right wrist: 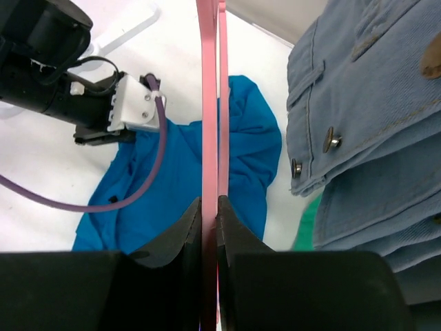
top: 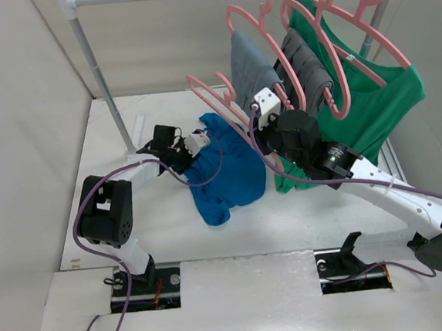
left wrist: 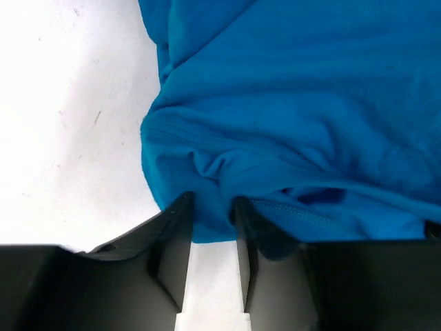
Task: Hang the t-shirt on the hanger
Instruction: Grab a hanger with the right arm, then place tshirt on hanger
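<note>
Right wrist view: right gripper pinched the hanger — denim garment crowded the jaws' right; left gripper straddled the t-shirt hem — grip unclear.

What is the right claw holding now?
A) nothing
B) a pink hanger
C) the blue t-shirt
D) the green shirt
B: in the right wrist view the right claw is closed on the bar of the hanger, while the t-shirt lies below it, outside this claw.
</note>
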`<state>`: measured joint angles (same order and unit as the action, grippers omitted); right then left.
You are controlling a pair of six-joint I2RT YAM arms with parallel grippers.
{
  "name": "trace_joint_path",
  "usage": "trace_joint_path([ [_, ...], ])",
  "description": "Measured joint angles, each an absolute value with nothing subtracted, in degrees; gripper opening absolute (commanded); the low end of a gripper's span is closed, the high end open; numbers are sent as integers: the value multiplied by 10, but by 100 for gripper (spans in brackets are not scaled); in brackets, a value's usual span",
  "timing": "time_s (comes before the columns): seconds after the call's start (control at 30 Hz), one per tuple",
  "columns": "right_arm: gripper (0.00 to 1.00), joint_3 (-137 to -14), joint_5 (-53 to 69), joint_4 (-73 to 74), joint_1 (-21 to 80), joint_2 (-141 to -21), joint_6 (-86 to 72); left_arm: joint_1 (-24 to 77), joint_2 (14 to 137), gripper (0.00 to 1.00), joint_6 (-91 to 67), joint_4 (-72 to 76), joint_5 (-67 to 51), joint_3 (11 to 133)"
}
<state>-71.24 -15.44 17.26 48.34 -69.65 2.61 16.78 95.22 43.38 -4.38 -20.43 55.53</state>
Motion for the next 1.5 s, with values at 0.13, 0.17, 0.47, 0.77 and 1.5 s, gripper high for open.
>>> trace_joint_path([
  [0.13,0,-712,-150,185,479,-696,22,169,952,0,439,-43,-203,555],
  [0.17,0,-712,-147,194,476,-695,20,170,952,0,437,-44,-204,555],
  [0.47,0,-670,-76,305,474,-625,3,160,952,0,351,-147,-198,655],
  [0.77,0,-601,-14,390,487,-513,-34,124,962,0,277,-197,-223,686],
  [1.5,0,-556,-81,321,553,-598,-82,151,966,0,241,-248,-239,719],
])
